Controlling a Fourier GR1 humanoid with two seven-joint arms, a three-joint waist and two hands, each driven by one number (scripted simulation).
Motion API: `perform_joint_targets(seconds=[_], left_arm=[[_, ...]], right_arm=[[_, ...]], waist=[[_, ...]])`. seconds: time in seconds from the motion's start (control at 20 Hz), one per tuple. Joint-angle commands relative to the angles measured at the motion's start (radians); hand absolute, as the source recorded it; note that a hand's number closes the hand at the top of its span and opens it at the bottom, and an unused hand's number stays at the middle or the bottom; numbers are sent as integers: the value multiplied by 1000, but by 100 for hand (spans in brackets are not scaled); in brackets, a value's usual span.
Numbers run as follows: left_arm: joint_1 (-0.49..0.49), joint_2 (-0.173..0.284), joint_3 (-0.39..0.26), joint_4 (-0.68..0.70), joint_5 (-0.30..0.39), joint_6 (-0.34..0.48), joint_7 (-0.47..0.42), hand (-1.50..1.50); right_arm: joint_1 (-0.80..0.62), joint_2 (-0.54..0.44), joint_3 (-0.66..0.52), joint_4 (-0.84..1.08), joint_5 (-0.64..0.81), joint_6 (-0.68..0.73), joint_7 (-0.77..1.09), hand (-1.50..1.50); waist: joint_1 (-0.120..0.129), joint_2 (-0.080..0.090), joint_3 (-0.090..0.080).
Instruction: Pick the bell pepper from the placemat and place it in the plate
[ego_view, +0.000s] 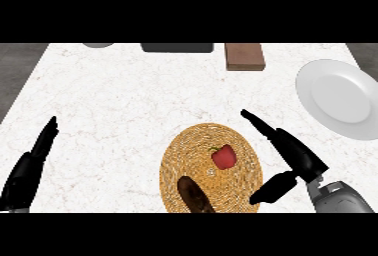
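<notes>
Head view, the only one here: the bell pepper (224, 156) sits a bit above the middle of the woven placemat (244, 200), stem pointing toward 11 o'clock, so its long axis runs roughly up and down. The right hand (295, 155) is just beside it at 3 o'clock, fingers straight and spread from the thumb, holding nothing. It's clearly the nearer one. The left hand (29, 167) rests open, well away at 9 o'clock. The plate (336, 97) lies toward 2 o'clock from the pepper. A dark brown oblong thing (193, 195) shares the mat at 7 o'clock, probably not in the way. A brown block (244, 56), a dark slab (177, 47) and a grey round thing (98, 44) line the far edge.
</notes>
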Motion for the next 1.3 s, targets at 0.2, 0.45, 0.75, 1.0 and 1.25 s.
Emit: perform_joint_targets(seconds=[0.2, 0.45, 0.75, 1.0, 1.25], left_arm=[[44, -51, 39, -47, -55, -38, 5, 0], [37, -49, 88, -59, -49, -89, 35, 0], [-28, -89, 147, 55, -97, -122, -21, 0], [-18, -166, 114, 45, -165, -83, -17, 0], [3, -160, 174, -16, -173, -153, 10, 0]], right_arm=[[-95, 107, -39, 174, 91, 113, -18, -150], [-101, 169, -15, 273, 177, 132, -98, -150], [-89, 218, -51, 304, 238, 182, -96, -150], [-53, 254, -43, 381, 330, 128, -186, -150], [-159, 304, -139, 489, 347, 194, -201, -150]], waist=[[-2, -1, 0], [-2, -1, 0], [-7, -1, 0], [-8, -1, 0], [-4, 0, 0]])
